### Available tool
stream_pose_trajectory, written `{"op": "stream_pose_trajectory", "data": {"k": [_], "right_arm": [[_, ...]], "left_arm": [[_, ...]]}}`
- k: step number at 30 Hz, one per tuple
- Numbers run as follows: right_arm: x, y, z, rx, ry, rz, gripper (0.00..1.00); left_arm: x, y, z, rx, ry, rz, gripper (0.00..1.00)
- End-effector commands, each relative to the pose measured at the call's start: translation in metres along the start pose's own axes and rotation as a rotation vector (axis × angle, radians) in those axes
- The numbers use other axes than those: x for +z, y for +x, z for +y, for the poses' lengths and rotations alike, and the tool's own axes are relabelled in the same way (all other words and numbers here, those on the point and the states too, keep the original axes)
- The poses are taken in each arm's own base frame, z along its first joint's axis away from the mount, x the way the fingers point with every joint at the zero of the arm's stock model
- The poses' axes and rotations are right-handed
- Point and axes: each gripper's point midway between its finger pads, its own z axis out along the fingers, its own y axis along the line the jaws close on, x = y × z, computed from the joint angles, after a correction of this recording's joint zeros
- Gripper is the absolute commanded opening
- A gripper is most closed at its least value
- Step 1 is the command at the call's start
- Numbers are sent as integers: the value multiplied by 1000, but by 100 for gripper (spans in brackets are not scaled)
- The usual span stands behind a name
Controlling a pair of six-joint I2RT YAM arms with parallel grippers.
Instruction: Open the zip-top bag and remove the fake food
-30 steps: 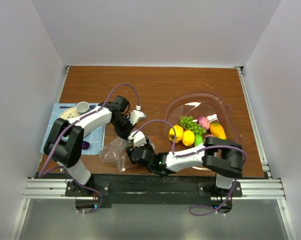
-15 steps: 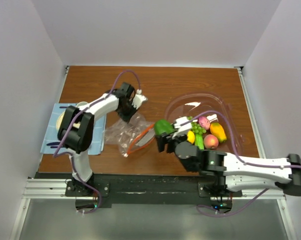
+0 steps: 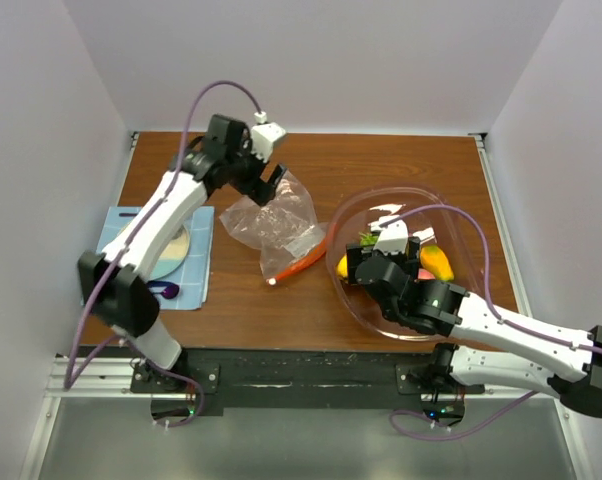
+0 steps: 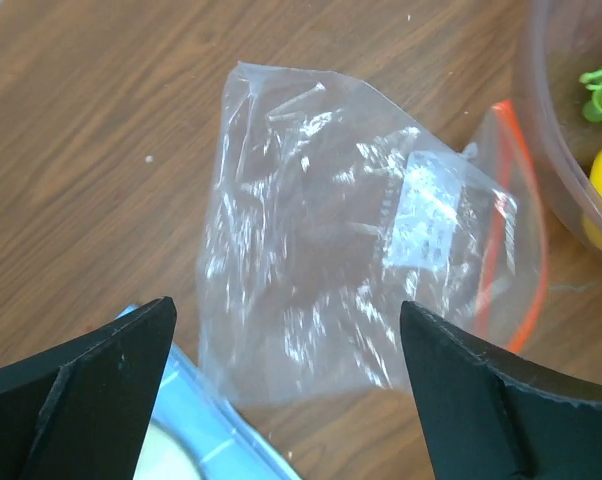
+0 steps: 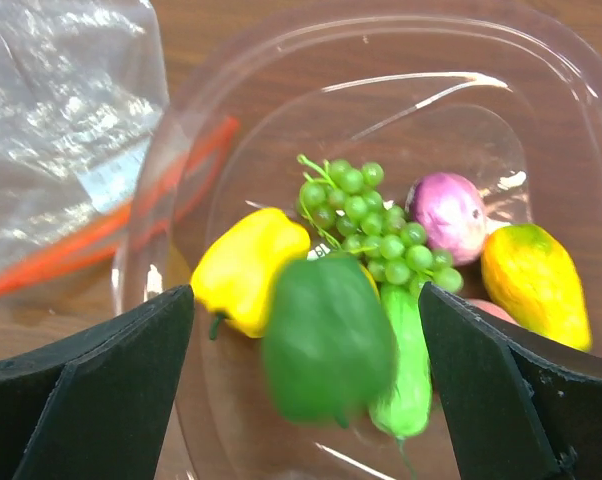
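The zip-top bag (image 3: pixel 273 222) lies crumpled on the wooden table, its orange zip strip (image 4: pixel 501 235) toward the tub. No food shows through the bag (image 4: pixel 321 240). My left gripper (image 3: pixel 271 183) hangs above the bag's far end, open and holding nothing (image 4: pixel 286 305). My right gripper (image 3: pixel 386 262) hovers open over the clear tub (image 3: pixel 381 192). A blurred green pepper (image 5: pixel 326 335) is loose between its fingers, touching neither. In the tub (image 5: pixel 381 40) lie a yellow pepper (image 5: pixel 246 270), grapes (image 5: pixel 366 215), a purple-pink piece (image 5: pixel 449 215), an orange-yellow fruit (image 5: pixel 533 280) and a green cucumber (image 5: pixel 406 370).
A blue mat (image 3: pixel 196 275) with a plate (image 3: pixel 171 250) and a small purple spoon (image 3: pixel 166 290) lies at the left, close to the bag. White walls enclose the table on three sides.
My left gripper has let go of the bag and lifted toward the back. My right gripper carried the green pepper over the tub and opened; the pepper is dropping.
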Motion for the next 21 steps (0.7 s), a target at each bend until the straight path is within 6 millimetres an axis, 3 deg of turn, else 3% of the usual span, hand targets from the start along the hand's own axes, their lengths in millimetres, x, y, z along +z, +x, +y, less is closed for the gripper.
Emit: {"op": "stream_pose_trajectory", "data": {"k": [1, 2, 3, 4, 6, 9, 13, 21], "right_arm": [[-7, -22, -11, 21, 55, -12, 99], [-8, -25, -10, 9, 51, -12, 99], [-9, -27, -9, 2, 46, -9, 99], [-10, -28, -6, -8, 33, -2, 99], [-13, -32, 4, -16, -27, 18, 99], [-18, -33, 17, -16, -105, 47, 99], [-24, -38, 26, -6, -167, 63, 99], [-28, -49, 26, -14, -198, 25, 98]], "left_arm": [[-69, -9, -3, 24, -29, -148, 100], [-70, 2, -6, 34, -26, -140, 100], [-87, 1, -8, 43, -38, -177, 100], [-87, 13, -12, 45, -27, -164, 100], [-105, 15, -15, 58, -43, -206, 100], [-114, 30, -24, 62, -32, -220, 100], [-115, 50, -36, 52, 1, -216, 100], [-124, 56, -35, 41, -39, -264, 100]]}}
